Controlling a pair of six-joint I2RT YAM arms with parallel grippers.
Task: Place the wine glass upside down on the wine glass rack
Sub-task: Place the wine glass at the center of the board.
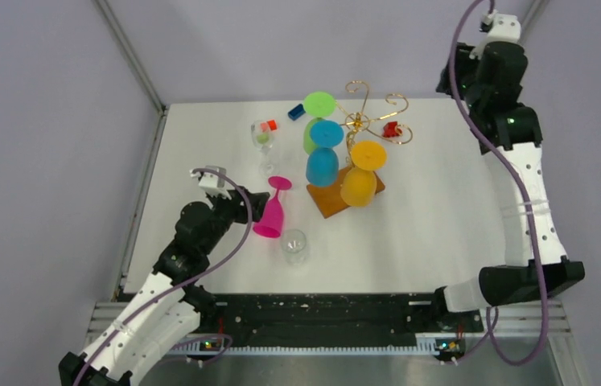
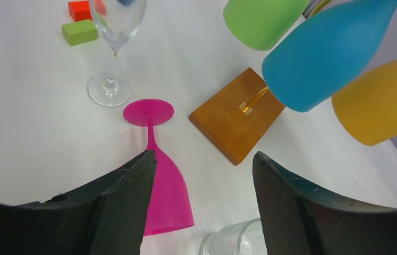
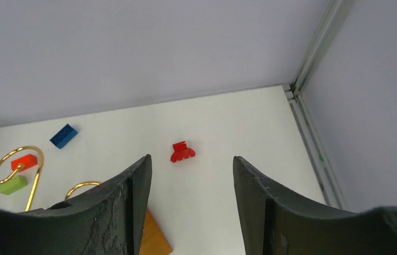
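Note:
A pink wine glass (image 1: 271, 213) lies on its side on the white table, foot pointing toward the back. My left gripper (image 2: 205, 154) is open just over it; the bowl (image 2: 169, 196) sits well below the left finger, partly hidden by it. The wine glass rack (image 1: 359, 121) is gold wire on a wooden base (image 2: 236, 114). Green (image 1: 319, 108), blue (image 1: 323, 157) and orange (image 1: 361, 177) glasses hang on it upside down. A clear wine glass (image 1: 264, 141) stands upright left of the rack. My right gripper (image 3: 192, 158) is open and empty, high over the far right corner.
A clear tumbler (image 1: 294, 245) stands beside the pink glass, near my left gripper. A red clip (image 1: 392, 129), a blue brick (image 1: 295, 110) and small red (image 2: 79, 9) and green (image 2: 79, 32) blocks lie around the rack. Enclosure walls bound the table at left, back and right.

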